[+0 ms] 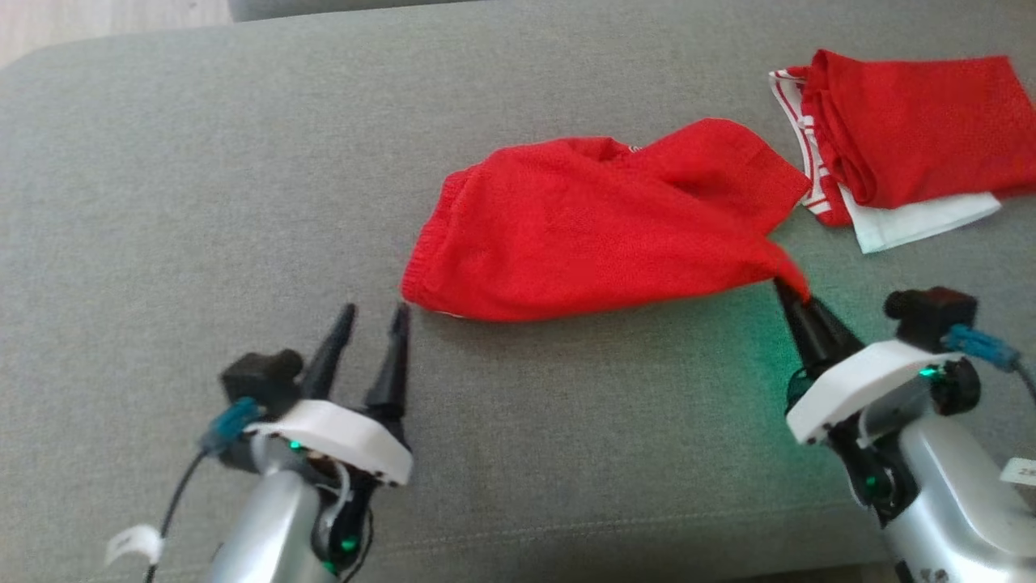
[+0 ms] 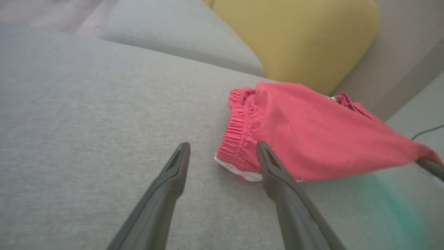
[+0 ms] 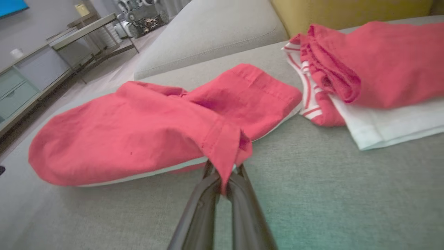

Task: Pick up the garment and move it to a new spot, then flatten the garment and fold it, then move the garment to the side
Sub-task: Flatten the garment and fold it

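- Shorts: red matt cloth, fine knit texture, gathered elastic waistband.
- Sofa: grey woven fabric, matt.
- Fingers: dark matt plastic.
- Forearms: smooth silver, semi-gloss.

This is looking like a home living room. A broad grey fabric sofa seat is spreading underneath, with pale wood floor showing at eleven o'clock in the head view. In the left wrist view a yellow cushion is leaning at one o'clock, beside a grey cushion at twelve. Household laundry is lying on the seat: a red garment in the middle and a folded pile of clothes at two o'clock. In the right wrist view, at ten o'clock, a low cabinet with drawers and a metal-framed table are standing along a grey wall, with a blue screen at eleven.
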Motion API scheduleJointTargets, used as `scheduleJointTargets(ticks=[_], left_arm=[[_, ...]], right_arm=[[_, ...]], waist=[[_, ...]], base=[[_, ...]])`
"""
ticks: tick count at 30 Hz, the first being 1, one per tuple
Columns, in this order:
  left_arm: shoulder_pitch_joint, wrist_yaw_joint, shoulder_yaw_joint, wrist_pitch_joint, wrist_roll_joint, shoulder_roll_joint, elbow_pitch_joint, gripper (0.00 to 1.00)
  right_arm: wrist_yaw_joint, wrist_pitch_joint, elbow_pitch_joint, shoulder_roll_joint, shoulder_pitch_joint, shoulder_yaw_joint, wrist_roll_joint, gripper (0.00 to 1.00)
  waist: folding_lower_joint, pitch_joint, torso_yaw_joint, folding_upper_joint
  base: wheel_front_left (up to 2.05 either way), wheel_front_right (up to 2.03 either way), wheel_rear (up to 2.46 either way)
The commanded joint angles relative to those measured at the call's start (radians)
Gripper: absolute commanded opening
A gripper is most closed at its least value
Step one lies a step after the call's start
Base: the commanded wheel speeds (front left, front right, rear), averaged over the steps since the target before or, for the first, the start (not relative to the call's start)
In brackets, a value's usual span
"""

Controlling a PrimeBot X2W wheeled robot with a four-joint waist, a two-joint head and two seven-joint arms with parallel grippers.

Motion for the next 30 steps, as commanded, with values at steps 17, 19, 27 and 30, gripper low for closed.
scheduleJointTargets(ticks=[17,19,27,30], left_arm=[[-0.159,-0.033,-0.198,-0.006,0.120,0.070,0.142,1.00],[-0.176,-0.033,-0.218,-0.006,0.127,0.081,0.162,1.00],[-0.251,-0.034,-0.235,-0.006,0.148,0.082,0.238,1.00],[-0.267,-0.034,-0.249,-0.006,0.146,0.078,0.248,1.00]], right_arm=[[0.007,0.039,-0.078,0.066,-0.051,-0.110,-0.029,0.00],[0.007,0.043,-0.080,0.069,-0.054,-0.110,-0.035,0.00],[0.007,0.055,-0.091,0.076,-0.059,-0.105,-0.044,0.00],[0.007,0.057,-0.093,0.077,-0.060,-0.103,-0.045,0.00]], waist=[[0.0000,0.035,-0.008,0.0000],[0.0000,0.039,-0.008,0.0000],[0.0000,0.056,-0.018,0.0000],[0.0000,0.062,-0.025,0.0000]], base=[[0.00,0.00,0.00],[0.00,0.00,0.00],[0.00,0.00,0.00],[0.00,0.00,0.00]])
